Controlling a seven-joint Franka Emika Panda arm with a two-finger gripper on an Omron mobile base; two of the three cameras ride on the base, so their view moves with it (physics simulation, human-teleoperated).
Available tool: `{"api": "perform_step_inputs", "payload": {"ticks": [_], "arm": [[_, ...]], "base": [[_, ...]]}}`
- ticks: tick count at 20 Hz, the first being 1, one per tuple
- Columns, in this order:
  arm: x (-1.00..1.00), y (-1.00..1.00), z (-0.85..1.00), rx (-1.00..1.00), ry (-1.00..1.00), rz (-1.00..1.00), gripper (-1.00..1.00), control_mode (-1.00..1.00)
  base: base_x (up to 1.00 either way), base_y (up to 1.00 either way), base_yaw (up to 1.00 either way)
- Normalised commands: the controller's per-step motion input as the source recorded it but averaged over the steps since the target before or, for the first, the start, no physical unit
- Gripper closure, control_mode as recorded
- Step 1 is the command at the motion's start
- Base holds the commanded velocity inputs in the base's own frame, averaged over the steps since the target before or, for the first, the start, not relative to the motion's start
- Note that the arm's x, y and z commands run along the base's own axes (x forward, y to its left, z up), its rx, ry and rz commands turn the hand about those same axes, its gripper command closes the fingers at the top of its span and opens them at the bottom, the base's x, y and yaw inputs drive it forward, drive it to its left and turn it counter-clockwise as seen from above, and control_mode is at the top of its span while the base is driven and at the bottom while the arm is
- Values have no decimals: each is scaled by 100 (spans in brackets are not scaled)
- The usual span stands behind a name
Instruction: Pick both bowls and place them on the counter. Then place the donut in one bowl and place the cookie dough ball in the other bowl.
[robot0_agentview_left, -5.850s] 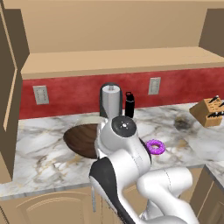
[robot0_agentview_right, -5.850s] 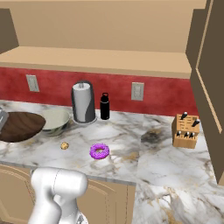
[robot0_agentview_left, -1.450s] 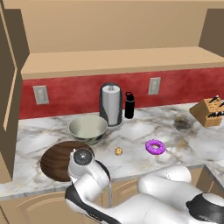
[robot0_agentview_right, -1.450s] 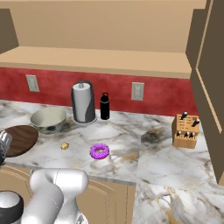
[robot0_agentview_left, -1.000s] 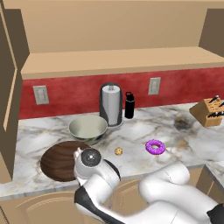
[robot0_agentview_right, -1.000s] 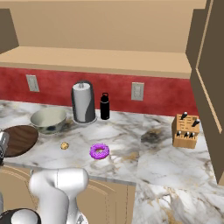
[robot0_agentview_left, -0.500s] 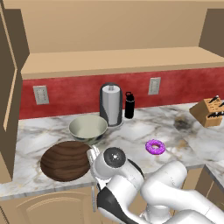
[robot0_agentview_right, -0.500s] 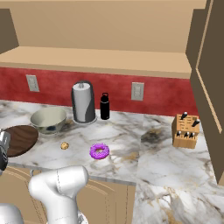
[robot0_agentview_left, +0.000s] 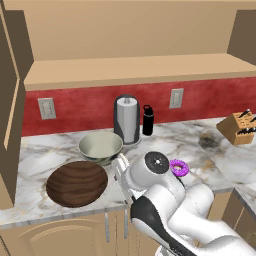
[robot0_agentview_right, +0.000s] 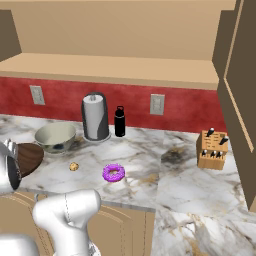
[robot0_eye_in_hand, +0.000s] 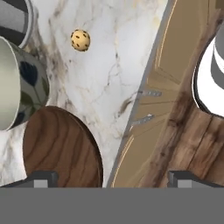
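A: What does the room look like?

B: A marble counter (robot0_agentview_right: 150, 165) with brown veins runs under a red wall and a tan shelf, with tan cabinet doors (robot0_eye_in_hand: 144, 131) below its front edge. A paper towel roll (robot0_agentview_left: 127, 120), a black bottle (robot0_agentview_left: 147, 120) and a knife block (robot0_agentview_right: 212, 148) stand along the back edge.

A: And the 2 bowls?

B: The wooden bowl (robot0_agentview_left: 77, 183), dark brown and shallow, sits at the front edge toward the left end. The grey-green bowl (robot0_agentview_left: 100, 146), deeper and cream inside, sits just behind it. The donut (robot0_agentview_right: 114, 173) with purple icing lies near the front edge, and the cookie dough ball (robot0_agentview_right: 73, 166), tan and speckled, lies between it and the bowls.

A: The end effector?

B: The end effector (robot0_eye_in_hand: 109, 177) stands wide open over the counter's front edge beside the wooden bowl, holding nothing.
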Motion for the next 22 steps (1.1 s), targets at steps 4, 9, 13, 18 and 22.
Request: {"api": "perform_step_inputs", "payload": {"ticks": [4, 9, 13, 18, 22], "arm": [[8, -38, 20, 0, 0, 30, -100, -100], [15, -36, 4, 0, 0, 36, -100, -100], [11, -41, 0, -3, 0, 39, -100, -100], [10, -41, 0, -10, -1, 38, -100, -100], [9, -28, 0, -14, -18, 33, -100, -100]], "base": [[0, 0, 0], [0, 0, 0], [0, 0, 0], [0, 0, 0], [0, 0, 0]]}}
